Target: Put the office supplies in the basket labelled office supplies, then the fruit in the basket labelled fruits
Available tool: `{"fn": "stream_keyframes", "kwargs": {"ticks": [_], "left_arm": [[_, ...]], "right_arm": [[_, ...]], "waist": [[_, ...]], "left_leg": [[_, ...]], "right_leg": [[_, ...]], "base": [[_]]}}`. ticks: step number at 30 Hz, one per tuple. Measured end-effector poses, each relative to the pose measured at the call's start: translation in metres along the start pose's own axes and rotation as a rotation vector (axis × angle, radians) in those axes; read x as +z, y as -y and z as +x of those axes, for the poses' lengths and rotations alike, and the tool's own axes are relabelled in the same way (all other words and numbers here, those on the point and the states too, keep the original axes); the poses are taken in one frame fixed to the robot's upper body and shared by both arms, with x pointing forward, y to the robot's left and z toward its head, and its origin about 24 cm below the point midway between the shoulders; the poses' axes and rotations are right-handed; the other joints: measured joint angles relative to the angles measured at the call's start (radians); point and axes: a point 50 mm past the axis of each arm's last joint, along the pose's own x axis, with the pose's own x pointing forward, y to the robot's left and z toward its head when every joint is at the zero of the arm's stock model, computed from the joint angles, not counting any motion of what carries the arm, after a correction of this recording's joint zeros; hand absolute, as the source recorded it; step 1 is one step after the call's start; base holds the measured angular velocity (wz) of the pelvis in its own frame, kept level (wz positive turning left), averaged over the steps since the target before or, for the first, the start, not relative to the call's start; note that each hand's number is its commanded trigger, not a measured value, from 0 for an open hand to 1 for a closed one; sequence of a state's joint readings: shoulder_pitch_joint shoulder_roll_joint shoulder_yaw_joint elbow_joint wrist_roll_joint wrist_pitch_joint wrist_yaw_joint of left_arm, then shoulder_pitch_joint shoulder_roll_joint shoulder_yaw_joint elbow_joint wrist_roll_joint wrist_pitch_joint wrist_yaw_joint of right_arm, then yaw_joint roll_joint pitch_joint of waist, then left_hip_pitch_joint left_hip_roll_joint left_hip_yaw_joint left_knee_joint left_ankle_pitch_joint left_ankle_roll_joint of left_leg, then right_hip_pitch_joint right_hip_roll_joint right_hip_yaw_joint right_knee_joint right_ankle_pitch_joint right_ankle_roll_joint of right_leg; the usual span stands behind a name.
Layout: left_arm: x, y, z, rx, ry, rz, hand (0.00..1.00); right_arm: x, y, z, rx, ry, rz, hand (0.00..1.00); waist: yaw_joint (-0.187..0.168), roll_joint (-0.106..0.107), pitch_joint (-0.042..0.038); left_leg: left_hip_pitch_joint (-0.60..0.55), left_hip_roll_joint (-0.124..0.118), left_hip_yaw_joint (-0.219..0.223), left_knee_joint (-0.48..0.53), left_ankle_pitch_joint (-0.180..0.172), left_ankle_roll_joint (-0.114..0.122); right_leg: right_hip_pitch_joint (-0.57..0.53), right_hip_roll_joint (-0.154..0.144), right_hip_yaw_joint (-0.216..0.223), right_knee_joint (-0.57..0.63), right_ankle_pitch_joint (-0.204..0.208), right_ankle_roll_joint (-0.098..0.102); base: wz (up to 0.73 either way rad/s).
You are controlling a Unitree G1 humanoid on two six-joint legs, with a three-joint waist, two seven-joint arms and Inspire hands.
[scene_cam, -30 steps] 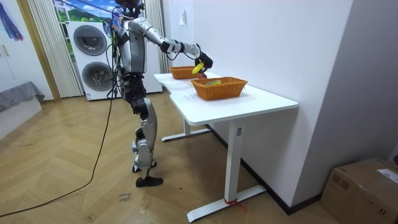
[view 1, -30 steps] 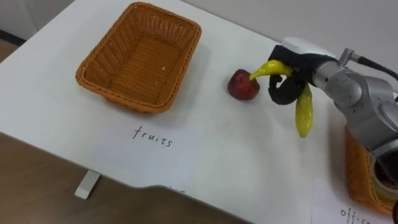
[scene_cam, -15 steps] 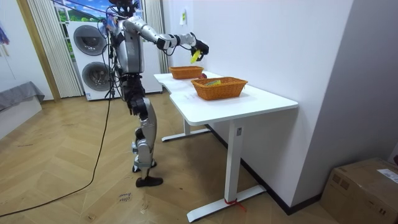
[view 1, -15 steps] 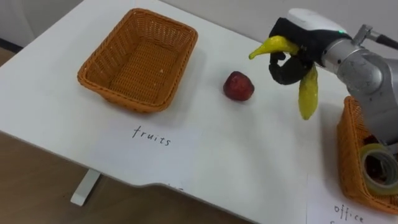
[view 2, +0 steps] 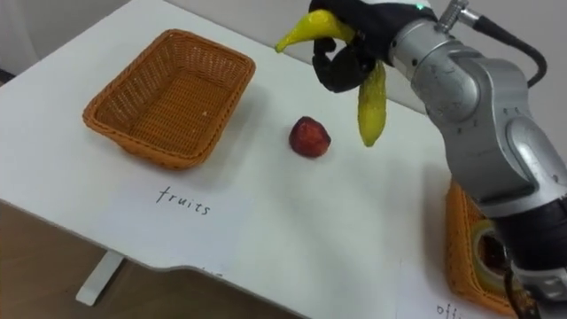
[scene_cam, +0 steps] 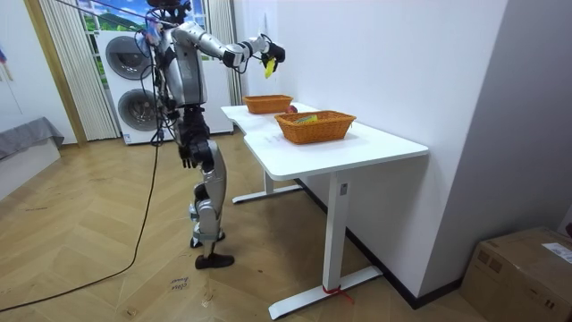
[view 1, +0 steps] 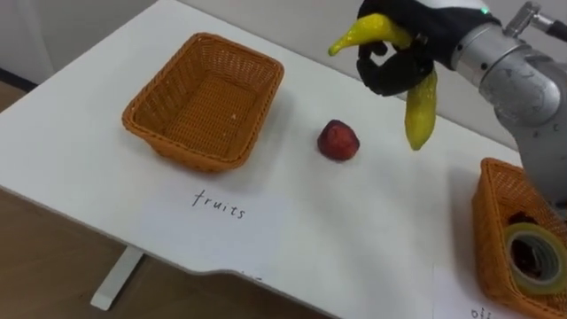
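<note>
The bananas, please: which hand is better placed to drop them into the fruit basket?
Right: the right hand grips the bananas above the table, with the fruit basket lying open to its left.

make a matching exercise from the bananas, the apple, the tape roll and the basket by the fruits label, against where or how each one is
Things:
1. bananas
2. red apple
3. tape roll
4. basket by the fruits label

Places or states:
A. no fruit in it
B. inside the basket on the right
C. lying on the bare table
D. gripped in the right hand, above the table

Pairs: 1-D, 2-C, 3-B, 4-A
</note>
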State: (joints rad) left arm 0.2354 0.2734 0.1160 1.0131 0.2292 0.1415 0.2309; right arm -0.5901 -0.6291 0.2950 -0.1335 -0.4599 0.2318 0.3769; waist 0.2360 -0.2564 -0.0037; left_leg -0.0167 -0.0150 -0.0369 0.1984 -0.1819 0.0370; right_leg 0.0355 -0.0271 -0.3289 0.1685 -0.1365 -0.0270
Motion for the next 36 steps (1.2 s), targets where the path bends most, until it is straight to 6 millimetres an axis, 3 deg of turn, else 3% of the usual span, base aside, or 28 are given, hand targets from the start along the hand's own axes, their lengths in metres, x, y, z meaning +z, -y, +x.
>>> {"fn": "stream_keyframes", "kwargs": {"ticks": [2,4,5,10,13,17,20,26,28,32,33,34,35,36], "left_arm": [[0.002,0.002,0.0,-0.005,-0.001,-0.002,0.0],[0.006,0.004,-0.001,-0.012,0.016,-0.001,0.0],[0.007,0.005,-0.001,-0.013,0.02,0.004,0.0],[0.016,0.003,-0.001,-0.022,0.05,0.001,0.0],[0.018,0.003,-0.001,-0.022,0.057,-0.001,0.0],[0.017,0.002,-0.001,-0.023,0.052,-0.013,0.0],[0.016,0.001,-0.001,-0.02,0.048,-0.016,0.0],[0.016,0.003,-0.002,-0.022,0.049,-0.012,0.0],[0.016,0.005,-0.002,-0.024,0.051,0.0,0.0],[0.016,0.005,-0.002,-0.022,0.047,0.001,0.0],[0.015,0.006,-0.003,-0.023,0.044,0.002,0.0],[0.014,0.006,-0.003,-0.022,0.045,0.006,0.0],[0.014,0.006,-0.004,-0.021,0.045,0.007,0.0],[0.013,0.005,-0.004,-0.02,0.045,0.007,0.0]], "right_arm": [[0.0,-0.001,0.001,0.003,-0.007,0.002,1.0],[0.002,-0.003,0.002,0.023,-0.004,-0.002,1.0],[0.004,-0.004,0.004,0.032,-0.002,-0.006,1.0],[0.021,-0.011,0.022,0.083,0.03,-0.022,1.0],[0.02,-0.013,0.027,0.099,0.018,-0.028,1.0],[0.015,-0.015,0.036,0.094,-0.019,0.0,1.0],[0.019,-0.016,0.038,0.086,-0.002,0.008,1.0],[0.013,-0.035,0.046,0.148,-0.037,0.041,0.98],[0.01,-0.04,0.049,0.168,-0.05,0.085,0.95],[0.009,-0.039,0.051,0.168,-0.053,0.116,0.94],[0.009,-0.038,0.052,0.162,-0.05,0.128,0.91],[0.009,-0.037,0.053,0.159,-0.049,0.135,0.81],[0.009,-0.036,0.053,0.157,-0.05,0.137,0.77],[0.009,-0.035,0.053,0.148,-0.048,0.14,0.58]], "waist": [[0.011,0.002,0.0032],[0.033,0.003,0.0177],[0.04,0.003,0.0199],[0.052,-0.012,0.0177],[0.078,-0.027,0.0178],[0.102,-0.044,0.0209],[0.12,-0.043,0.0218],[0.154,-0.036,0.0269],[0.168,-0.03,0.032],[0.178,-0.026,0.0356],[0.182,-0.026,0.0355],[0.183,-0.027,0.0352],[0.184,-0.027,0.0348],[0.183,-0.028,0.0343]], "left_leg": [[-0.002,-0.001,-0.004,0.0,0.0,0.0],[-0.009,-0.002,-0.007,0.0,0.001,-0.002],[-0.011,-0.002,-0.007,0.0,0.002,-0.003],[-0.052,-0.014,-0.046,0.0,0.015,-0.009],[-0.058,-0.014,-0.059,0.002,0.019,-0.008],[-0.061,-0.015,-0.081,0.004,0.019,-0.007],[-0.059,-0.015,-0.082,0.0,0.019,-0.005],[-0.043,-0.02,-0.095,-0.001,0.016,-0.002],[-0.043,-0.02,-0.095,-0.001,0.017,-0.003],[-0.049,-0.027,-0.105,-0.001,0.018,-0.005],[-0.049,-0.027,-0.106,0.0,0.018,-0.006],[-0.051,-0.027,-0.108,0.001,0.018,-0.006],[-0.051,-0.027,-0.108,0.001,0.019,-0.006],[-0.054,-0.028,-0.113,0.003,0.018,-0.006]], "right_leg": [[0.0,-0.001,-0.003,0.0,0.0,0.0],[-0.004,-0.001,-0.001,-0.001,0.0,0.0],[-0.008,-0.001,0.0,-0.001,0.0,0.0],[-0.036,-0.002,-0.031,-0.001,0.0,0.0],[-0.032,-0.003,-0.061,-0.001,0.0,0.0],[-0.027,-0.005,-0.068,-0.001,0.0,0.0],[-0.024,-0.007,-0.064,-0.002,-0.001,0.001],[0.0,-0.007,-0.055,-0.018,-0.003,0.004],[-0.001,-0.006,-0.057,-0.018,-0.003,0.004],[-0.003,-0.006,-0.065,-0.018,-0.004,0.006],[-0.002,-0.006,-0.069,-0.019,-0.005,0.007],[-0.002,-0.006,-0.072,-0.019,-0.005,0.007],[-0.002,-0.006,-0.074,-0.019,-0.005,0.007],[-0.002,-0.006,-0.085,-0.019,-0.005,0.007]], "base": [[0.06],[0.02],[0.0],[0.21],[0.21],[0.19],[0.03],[0.04],[0.0],[0.06],[0.05],[0.05],[0.08],[0.1]]}}
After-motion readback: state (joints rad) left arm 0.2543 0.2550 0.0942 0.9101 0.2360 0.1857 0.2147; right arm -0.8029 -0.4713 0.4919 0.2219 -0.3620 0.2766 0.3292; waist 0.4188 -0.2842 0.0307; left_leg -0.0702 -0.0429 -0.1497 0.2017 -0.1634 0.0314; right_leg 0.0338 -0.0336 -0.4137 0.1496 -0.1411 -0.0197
